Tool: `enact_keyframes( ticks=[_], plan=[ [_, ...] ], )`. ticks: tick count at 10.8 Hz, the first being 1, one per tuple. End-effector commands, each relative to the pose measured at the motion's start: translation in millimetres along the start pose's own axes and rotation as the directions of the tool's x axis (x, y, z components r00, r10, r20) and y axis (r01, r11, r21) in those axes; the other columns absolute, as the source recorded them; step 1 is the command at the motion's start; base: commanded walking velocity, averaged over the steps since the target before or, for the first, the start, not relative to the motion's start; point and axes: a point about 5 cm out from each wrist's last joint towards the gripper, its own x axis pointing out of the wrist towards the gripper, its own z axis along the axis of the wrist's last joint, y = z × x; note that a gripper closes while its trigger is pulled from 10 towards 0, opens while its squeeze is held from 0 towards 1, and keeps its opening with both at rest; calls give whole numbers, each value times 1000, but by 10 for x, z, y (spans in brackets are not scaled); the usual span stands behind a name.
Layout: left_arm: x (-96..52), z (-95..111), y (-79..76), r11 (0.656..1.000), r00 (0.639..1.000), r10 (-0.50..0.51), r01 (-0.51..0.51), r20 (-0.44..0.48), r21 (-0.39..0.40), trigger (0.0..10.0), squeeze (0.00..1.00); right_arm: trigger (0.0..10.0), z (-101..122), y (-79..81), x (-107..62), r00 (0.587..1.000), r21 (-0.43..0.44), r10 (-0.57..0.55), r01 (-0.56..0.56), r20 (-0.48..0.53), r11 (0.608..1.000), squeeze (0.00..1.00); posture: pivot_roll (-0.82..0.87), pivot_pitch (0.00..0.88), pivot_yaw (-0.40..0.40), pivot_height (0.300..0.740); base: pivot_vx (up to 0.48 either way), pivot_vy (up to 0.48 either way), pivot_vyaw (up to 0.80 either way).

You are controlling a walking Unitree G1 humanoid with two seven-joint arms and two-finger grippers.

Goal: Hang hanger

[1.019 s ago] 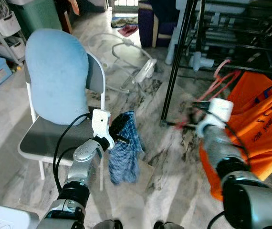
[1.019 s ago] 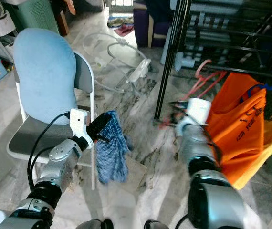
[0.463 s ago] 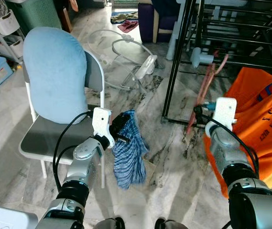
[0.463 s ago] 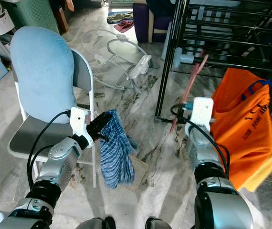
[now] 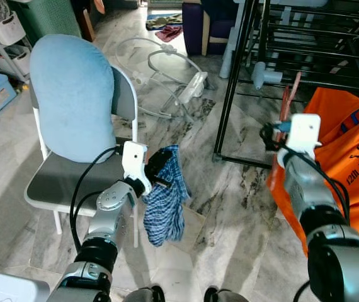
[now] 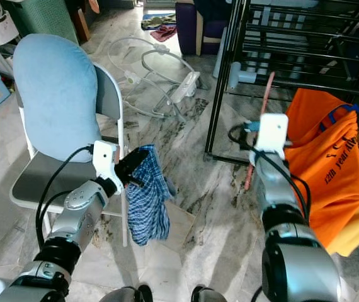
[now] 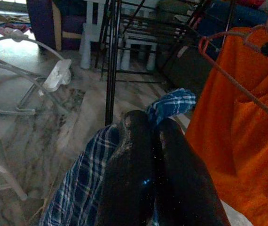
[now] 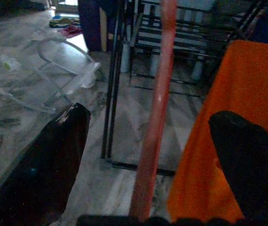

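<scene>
Pink hanger (image 8: pixel 155 117) — hook end cut off; orange shirt (image 5: pixel 349 163) cropped by edge.

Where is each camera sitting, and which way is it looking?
Left eye view: on the head, looking forward and down at the chair, marble floor and black rack; both silver arms show.
Right eye view: beside it on the head, same scene.
Left wrist view: on the left arm, looking along the left gripper pinching the blue checked cloth.
Right wrist view: on the right arm, looking between the right gripper fingers at the pink hanger.
Shared: both wrist views catch the orange shirt and the rack.
</scene>
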Motion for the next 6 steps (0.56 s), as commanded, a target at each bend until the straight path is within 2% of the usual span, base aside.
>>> enact_keyframes(
  ticks=[1, 3, 6],
  plan=[
    [-25, 9, -8, 1000, 1000, -12, 12, -1, 15, 10000, 0, 10000, 4, 83, 32, 998, 41, 39, -37, -44, 998, 0, -11, 146, 33, 740, 0, 0, 0],
    [-33, 10, -2, 1000, 1000, -12, 12, -9, 20, 10000, 0, 10000, -68, 97, 34, 993, 30, 29, -25, -117, 999, 0, -1, 154, 39, 740, 0, 0, 0],
    [-45, -10, -1, 1000, 999, -14, 15, -30, 23, 10000, 0, 10000, -170, -95, -3, 988, 32, -34, 39, -148, 999, 0, -16, 160, 52, 740, 0, 0, 0]
  ],
)
